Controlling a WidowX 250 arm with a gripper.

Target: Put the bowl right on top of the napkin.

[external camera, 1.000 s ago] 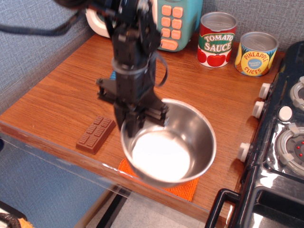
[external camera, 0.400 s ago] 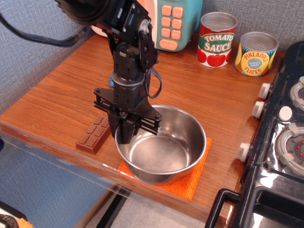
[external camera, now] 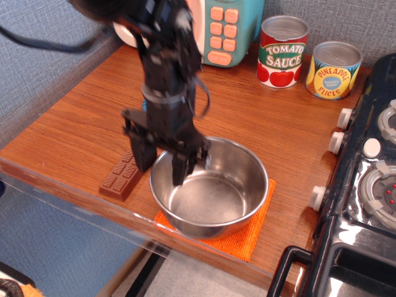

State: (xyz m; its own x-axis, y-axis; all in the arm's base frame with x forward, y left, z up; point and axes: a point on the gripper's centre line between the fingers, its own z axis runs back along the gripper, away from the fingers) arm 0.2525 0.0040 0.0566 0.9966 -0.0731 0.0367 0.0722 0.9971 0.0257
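So, bowl (external camera: 210, 189) sitting on the napkin (external camera: 247, 232) near the bench (external camera: 80, 130) front edge, orange showing at 4 o'clock. Pincer (external camera: 162, 162) spread wide, straddling the rim at 9 o'clock, gripping nothing. Could snag that rim on the way up and drag the bowl off. Versus a moment ago: jaws opened up, bowl unmoved. Chocolate bar (external camera: 124, 175) just beside.

Napkin (external camera: 250, 232) mostly hidden under bowl (external camera: 210, 189), chocolate bar (external camera: 120, 176) partly covered by gripper (external camera: 162, 162), stove (external camera: 365, 185) cut off at right edge
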